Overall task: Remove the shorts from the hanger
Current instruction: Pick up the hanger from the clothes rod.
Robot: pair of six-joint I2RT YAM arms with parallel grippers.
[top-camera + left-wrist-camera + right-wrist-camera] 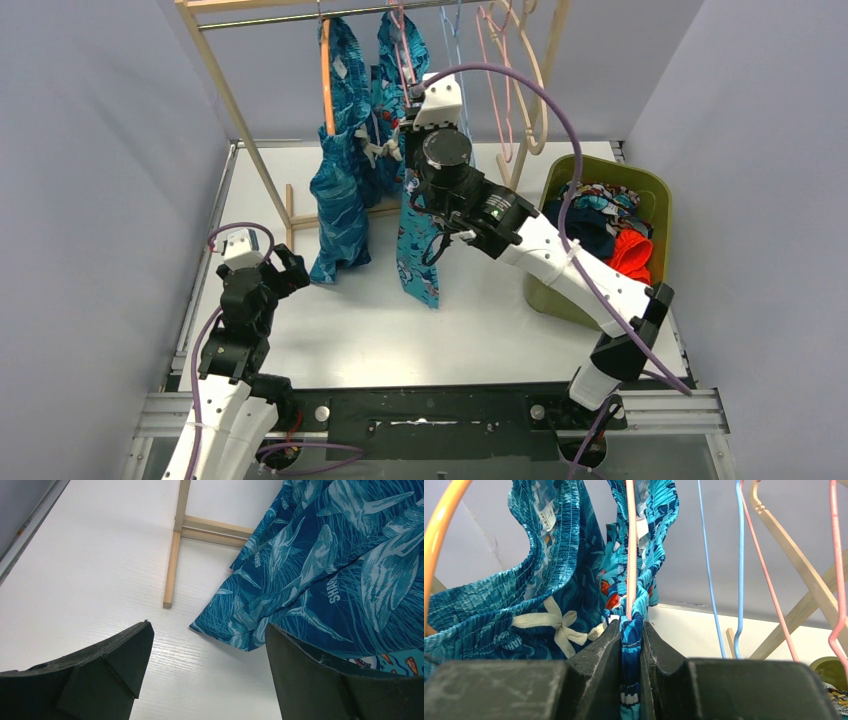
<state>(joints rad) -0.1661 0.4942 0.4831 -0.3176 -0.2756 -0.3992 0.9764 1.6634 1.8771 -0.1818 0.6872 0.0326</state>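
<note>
Cartoon shorts point(654, 530): turquoise pair on the pink hanger point(630, 545), at the back of the table point(480, 320). Their long axis runs straight down, and the hem is low over the table top.
Grip: the right gripper point(630, 630) is pinched shut on a fold of the waistband. The fabric is squeezed between both fingers, just under the point where the hanger wire dips into the cloth.
Key relation: the hanger stands directly above the pinch, with the rest of the shorts hanging below it. To my eye the waistband has to come away from that wire, so the pull should run across the hanger, not down its length.
Nearer arm: the right one, already on the cloth.
Left gripper point(209, 630): jaws wide and holding nothing. It sits low over the table, near the hem of the other pair and well apart from the pinch.
Shark shorts point(340, 200): just beside the cartoon pair, to the left on the orange hanger point(326, 80), not yet off.
Rail point(300, 17): it also carries several bare hangers further right.
Bin point(655, 195): right of the table, with other shorts heaped inside. I'd say the job is past halfway.
Risk: the elastic waistband may snag and drag the hanger along.
</note>
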